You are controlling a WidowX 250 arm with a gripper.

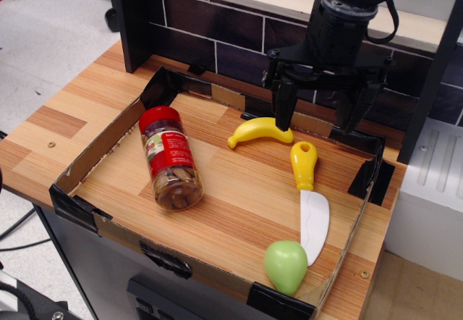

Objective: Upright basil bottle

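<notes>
- A green pear (286, 266) is sitting at the lower right, nearest the camera.
- The gripper (320, 114) is hanging at upper right, fingers spread, holding nothing.
- The basil bottle (170, 158) is lying on its side at centre left, red cap pointing up-frame.
- A yellow-handled knife (309, 203) is lying right of centre.
- A banana (260, 131) is resting just below the gripper.

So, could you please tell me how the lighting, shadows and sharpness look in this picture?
In the observation.image view, lighting is even and soft; the basil bottle shows faint highlights on its clear wall, the banana and knife cast only weak shadows, the dark gripper loses detail against the black tiles, and the whole frame is slightly soft.
</notes>
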